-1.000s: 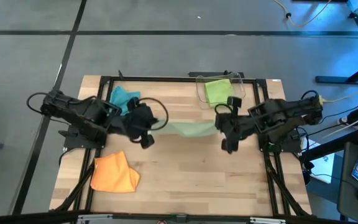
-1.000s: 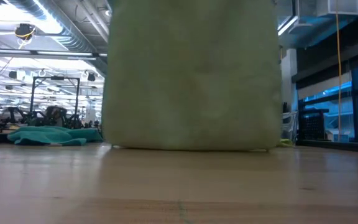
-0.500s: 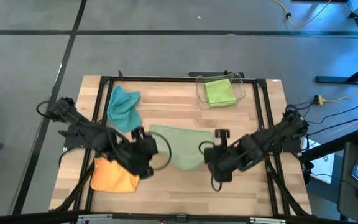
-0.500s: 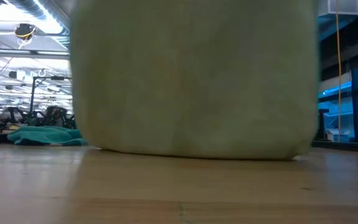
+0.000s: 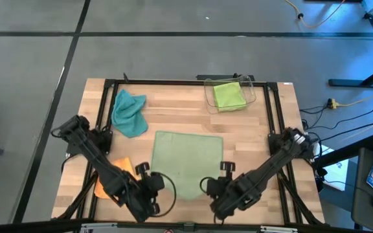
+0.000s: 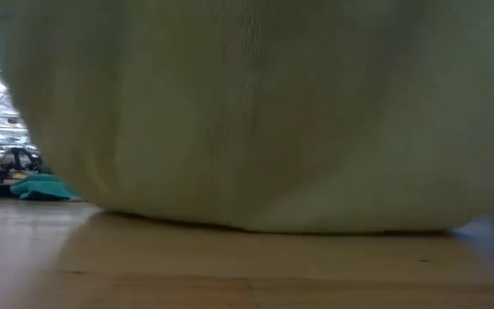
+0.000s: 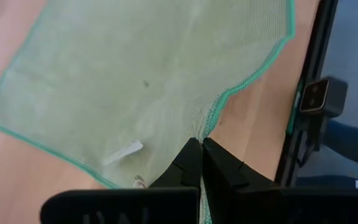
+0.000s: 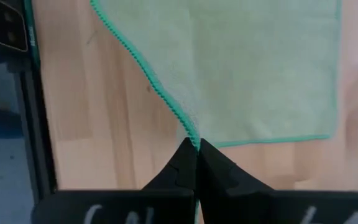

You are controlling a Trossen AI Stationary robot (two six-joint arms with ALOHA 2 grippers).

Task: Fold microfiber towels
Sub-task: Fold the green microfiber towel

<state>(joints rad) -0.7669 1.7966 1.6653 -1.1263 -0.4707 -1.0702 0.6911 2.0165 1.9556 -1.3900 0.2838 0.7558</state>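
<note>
The large pale sage towel [image 5: 188, 158] lies spread over the middle of the table, and it fills the low view [image 6: 256, 120]. My left gripper [image 5: 154, 193] is shut on its near-left corner. My right gripper [image 5: 214, 193] is shut on its near-right corner. A teal towel [image 5: 128, 111] lies crumpled at the far left. An orange towel [image 5: 120, 169] shows partly under my left arm. A lime green towel [image 5: 228, 95] sits in the clear bin [image 5: 207, 97]. My left gripper pinches the sage towel's near-left corner [image 7: 199, 132] between its two fingers, coming steeply from above. The corner is raised; the cloth beyond it slopes down and lies flat on the table. My right gripper pinches the near-right corner at the green stitched edge [image 8: 189, 132], also steeply from above. That corner is raised too, and the hem runs away from the fingers to the table.
A black frame rail [image 5: 173, 83] borders the wooden tabletop. The clear bin stands at the far right corner. Bare wood [image 5: 251, 139] shows to the right of the sage towel and along the near edge.
Both grippers have gone toward the table's near edge and down, staying shut on the sage towel. The towel, which hung between them over the far middle, has been drawn toward the near edge and spread out flat, with only its near corners still raised.
</note>
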